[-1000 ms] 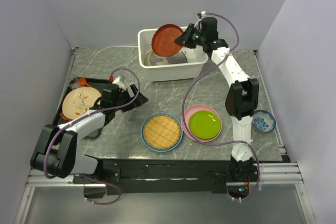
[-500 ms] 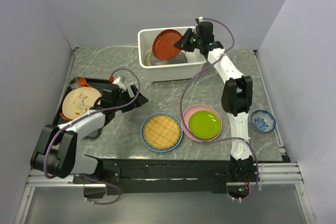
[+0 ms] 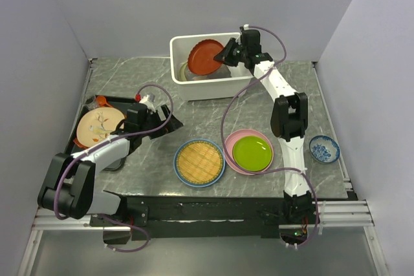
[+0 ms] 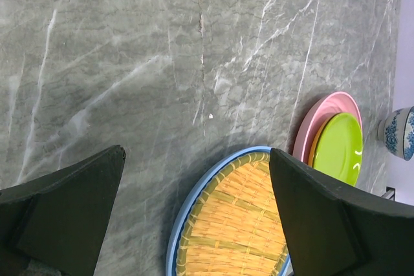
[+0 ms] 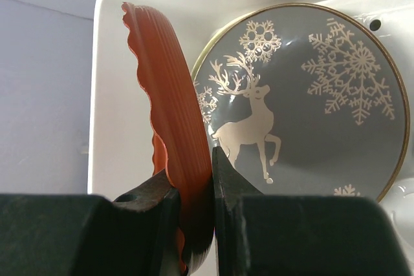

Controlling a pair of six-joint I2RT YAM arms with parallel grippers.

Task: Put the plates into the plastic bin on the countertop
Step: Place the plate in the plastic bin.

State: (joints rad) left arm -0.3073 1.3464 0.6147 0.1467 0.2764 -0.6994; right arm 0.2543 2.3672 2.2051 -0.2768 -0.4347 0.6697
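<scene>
The plastic bin (image 3: 213,87) stands at the far middle of the countertop (image 3: 207,117). A grey plate (image 5: 310,95) lies flat on its floor, just under and beside the incoming plate. It has a gold rim, a white reindeer and snowflakes.

Near the front edge, the yellow woven disc (image 3: 199,162) lies on a blue plate (image 3: 178,167). To the right of it, the lime green plate (image 3: 252,152) sits on the pink plate (image 3: 231,140). A small bowl (image 3: 324,148) with blue-and-white pattern stands farther right. At the left, a peach flower plate (image 3: 98,126) rests on the black tray (image 3: 76,135).

The left gripper (image 4: 196,159) hangs over the bare countertop beside the disc, its jaws spread wide and holding nothing.

One second ago the red plate (image 3: 206,56) was above the middle of the bin. Now it is lower, inside the bin walls. The left arm has not moved.

The right gripper (image 3: 226,53) pinches the red plate at its rim, jaws narrow around it. The plate is orange-red with a wavy, ribbed edge, and it stands tilted on its edge over the grey plate.
</scene>
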